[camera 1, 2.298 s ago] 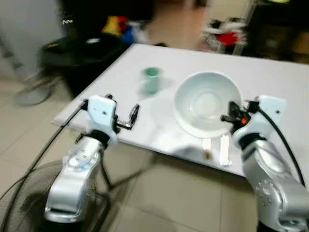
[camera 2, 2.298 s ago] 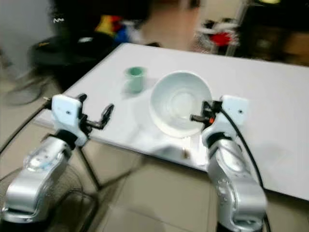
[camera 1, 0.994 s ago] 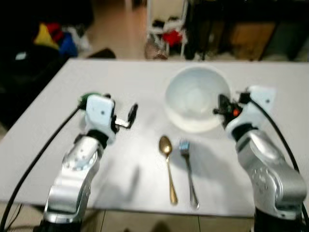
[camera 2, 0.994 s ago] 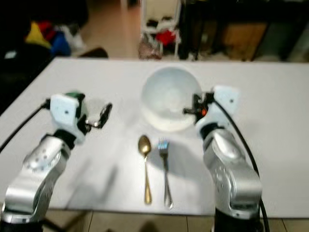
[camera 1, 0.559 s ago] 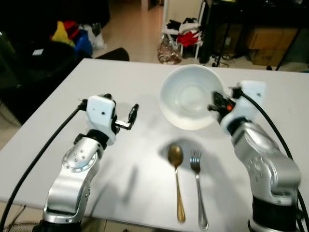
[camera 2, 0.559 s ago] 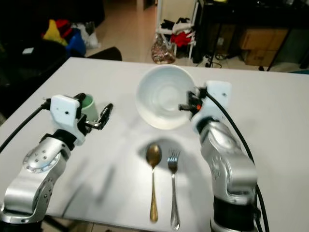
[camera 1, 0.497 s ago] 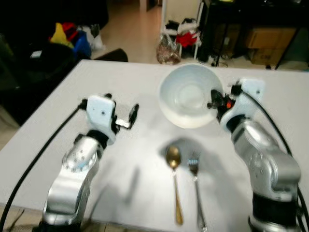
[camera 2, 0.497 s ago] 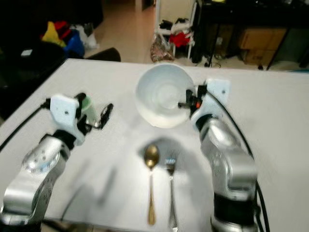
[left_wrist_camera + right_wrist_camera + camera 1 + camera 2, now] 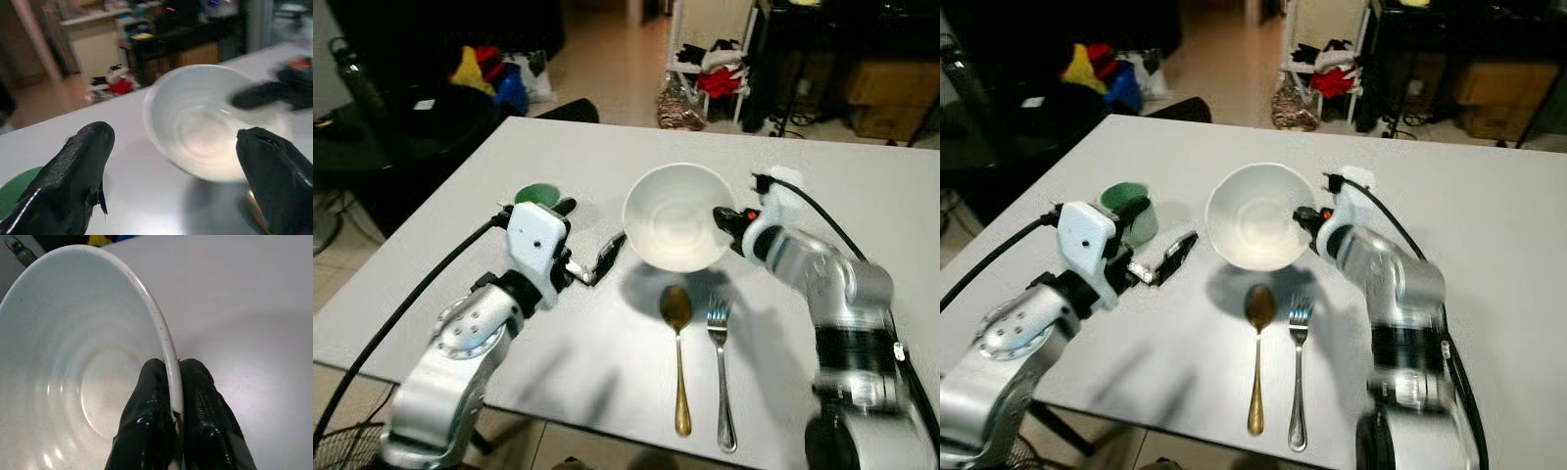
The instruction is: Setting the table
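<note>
A white bowl [image 9: 674,217] hangs just over the white table [image 9: 460,235], above a gold spoon [image 9: 678,352] and a silver fork [image 9: 721,372]. My right gripper [image 9: 168,382] is shut on the bowl's rim at its right side, one finger inside and one outside. A green cup [image 9: 537,196] stands to the left of the bowl, behind my left wrist. My left gripper [image 9: 607,258] is open just left of the bowl, with nothing between its fingers [image 9: 78,166].
The table's near edge [image 9: 558,416] runs below the cutlery. The right half of the table [image 9: 1508,245] is bare. Beyond the far edge lie coloured clutter [image 9: 494,73], a white rack [image 9: 705,49] and dark furniture [image 9: 842,49].
The camera has shifted and the picture has sharpened. The bowl in my right gripper has come down closer to the spoon and fork, and my left gripper now sits nearer the bowl.
</note>
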Motion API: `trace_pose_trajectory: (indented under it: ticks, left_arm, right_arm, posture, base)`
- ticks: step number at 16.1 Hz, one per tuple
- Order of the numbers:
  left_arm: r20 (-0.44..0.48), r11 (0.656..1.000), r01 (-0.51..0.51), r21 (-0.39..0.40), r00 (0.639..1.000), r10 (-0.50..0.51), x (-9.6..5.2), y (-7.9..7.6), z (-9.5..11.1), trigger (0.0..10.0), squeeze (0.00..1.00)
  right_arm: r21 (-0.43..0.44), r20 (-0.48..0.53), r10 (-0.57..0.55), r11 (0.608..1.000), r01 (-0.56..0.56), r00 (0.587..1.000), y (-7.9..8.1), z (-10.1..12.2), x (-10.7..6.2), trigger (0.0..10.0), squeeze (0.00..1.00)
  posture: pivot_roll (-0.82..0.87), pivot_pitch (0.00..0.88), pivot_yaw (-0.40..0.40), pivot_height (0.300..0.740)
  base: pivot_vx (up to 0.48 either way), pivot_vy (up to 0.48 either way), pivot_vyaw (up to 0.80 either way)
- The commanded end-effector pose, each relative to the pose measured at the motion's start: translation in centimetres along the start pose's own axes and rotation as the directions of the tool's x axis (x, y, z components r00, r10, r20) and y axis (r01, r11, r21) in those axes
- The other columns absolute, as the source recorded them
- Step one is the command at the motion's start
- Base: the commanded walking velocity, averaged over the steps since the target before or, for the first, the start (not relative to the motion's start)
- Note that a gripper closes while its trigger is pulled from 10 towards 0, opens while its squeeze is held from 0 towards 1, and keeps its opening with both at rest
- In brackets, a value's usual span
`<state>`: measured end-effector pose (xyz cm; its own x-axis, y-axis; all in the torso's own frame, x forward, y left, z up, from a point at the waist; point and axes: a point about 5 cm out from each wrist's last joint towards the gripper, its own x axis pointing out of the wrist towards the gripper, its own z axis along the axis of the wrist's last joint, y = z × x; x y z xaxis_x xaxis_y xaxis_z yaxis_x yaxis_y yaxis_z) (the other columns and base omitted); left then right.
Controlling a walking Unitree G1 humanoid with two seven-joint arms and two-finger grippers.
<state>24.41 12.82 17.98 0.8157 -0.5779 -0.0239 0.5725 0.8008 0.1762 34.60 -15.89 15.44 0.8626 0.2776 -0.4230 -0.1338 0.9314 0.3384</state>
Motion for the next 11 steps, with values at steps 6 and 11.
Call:
trace_pose_trajectory:
  ticks: [6, 11]
  left_arm:
    - [-0.033, 0.999, 0.048, -0.01, 0.998, -0.049, -0.6, -0.5, -0.3, 10.0, 0.0]
    - [-0.062, 0.996, 0.089, -0.016, 0.994, -0.09, -0.5, -0.9, -0.6, 10.0, 0.0]
  right_arm:
    - [0.039, 0.052, -0.038, 0.999, 0.036, 0.998, -1.6, 2.0, 0.1, 10.0, 0.0]
    - [0.132, -0.004, -0.039, 0.99, 0.04, 0.999, -1.4, 0.6, 0.8, 10.0, 0.0]
  posture:
    - [0.06, 0.0, 0.053, 0.74]
    - [0.05, 0.0, 0.063, 0.74]
  base:
    - [0.0, 0.0, 0.0]
    - [0.0, 0.0, 0.0]
